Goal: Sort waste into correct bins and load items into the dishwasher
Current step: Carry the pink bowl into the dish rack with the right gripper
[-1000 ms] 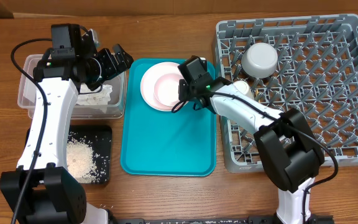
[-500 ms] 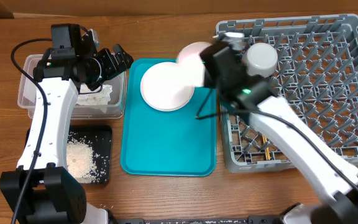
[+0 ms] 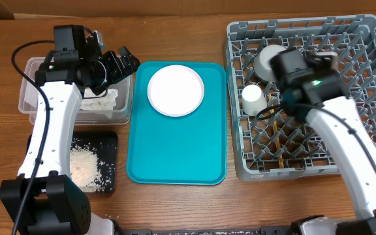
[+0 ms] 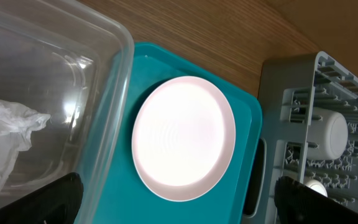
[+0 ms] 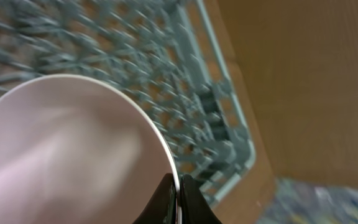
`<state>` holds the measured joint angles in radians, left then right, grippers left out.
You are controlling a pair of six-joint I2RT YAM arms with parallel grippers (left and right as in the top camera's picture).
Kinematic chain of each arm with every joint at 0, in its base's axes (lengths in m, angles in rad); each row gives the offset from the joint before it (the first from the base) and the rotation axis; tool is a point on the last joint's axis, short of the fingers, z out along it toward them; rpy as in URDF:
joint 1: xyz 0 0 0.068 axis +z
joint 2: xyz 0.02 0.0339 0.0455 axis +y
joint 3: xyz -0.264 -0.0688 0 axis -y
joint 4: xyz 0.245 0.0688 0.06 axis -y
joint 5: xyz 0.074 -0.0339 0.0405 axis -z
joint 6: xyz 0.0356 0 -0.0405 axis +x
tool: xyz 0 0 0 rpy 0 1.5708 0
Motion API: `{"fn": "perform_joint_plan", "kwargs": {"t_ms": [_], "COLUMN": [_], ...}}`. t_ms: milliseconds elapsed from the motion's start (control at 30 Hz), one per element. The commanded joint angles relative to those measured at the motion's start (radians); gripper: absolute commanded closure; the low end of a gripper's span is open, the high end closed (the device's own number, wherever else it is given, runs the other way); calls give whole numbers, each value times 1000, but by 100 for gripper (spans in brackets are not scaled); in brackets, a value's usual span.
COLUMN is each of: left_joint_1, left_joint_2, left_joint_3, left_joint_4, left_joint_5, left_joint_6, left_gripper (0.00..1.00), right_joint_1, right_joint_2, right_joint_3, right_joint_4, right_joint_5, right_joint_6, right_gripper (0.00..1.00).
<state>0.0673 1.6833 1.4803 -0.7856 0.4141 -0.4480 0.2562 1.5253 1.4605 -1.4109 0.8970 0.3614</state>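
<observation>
Pink bowl [image 5: 61, 155] is pinched by its rim in the right gripper [image 5: 178, 196], clamped tight and carried over the dish rack [image 3: 364, 78], I guess so it can slot in on edge. Pink plate [image 3: 175, 90] waits on the teal tray [image 3: 175, 156] just left of the rack. Left gripper [image 3: 128, 63] hangs wide open and empty, further left over the clear tub [image 3: 28, 98] with the tissue [image 3: 103, 101]
</observation>
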Motion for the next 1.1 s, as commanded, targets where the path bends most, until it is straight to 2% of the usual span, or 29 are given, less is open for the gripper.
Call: {"fn": "perform_joint_plan", "kwargs": {"t_ms": [0, 100, 300, 500, 633, 867, 967, 1067], "left_joint_1": [-3, -4, -4, -4, -4, -4, -4, -4], "left_joint_2": [-8, -8, -8, -8, -8, -8, -8, -8], "left_joint_3": [26, 26, 26, 26, 26, 26, 26, 26], "left_joint_4": [0, 0, 0, 0, 0, 0, 0, 0], "left_joint_5": [-7, -7, -7, -7, -7, -7, -7, -7], "left_joint_6": [7, 7, 7, 7, 7, 7, 7, 7], "left_gripper": [0, 0, 0, 0, 0, 0, 0, 0], "right_joint_1": [-97, -147, -201, -203, -203, -202, -196, -194], "right_joint_2": [-10, -6, 25, 59, 90, 158, 173, 173], "right_joint_3": [11, 11, -2, -46, -68, -69, -69, -68], "right_joint_4": [-17, -24, -77, -76, -61, -34, -3, 29], "right_joint_5": [11, -37, -88, -98, -200, -200, -200, -200], "right_joint_6": [-3, -5, -109, -114, -239, -285, -289, -292], "right_gripper": [96, 96, 96, 96, 96, 96, 86, 69]}}
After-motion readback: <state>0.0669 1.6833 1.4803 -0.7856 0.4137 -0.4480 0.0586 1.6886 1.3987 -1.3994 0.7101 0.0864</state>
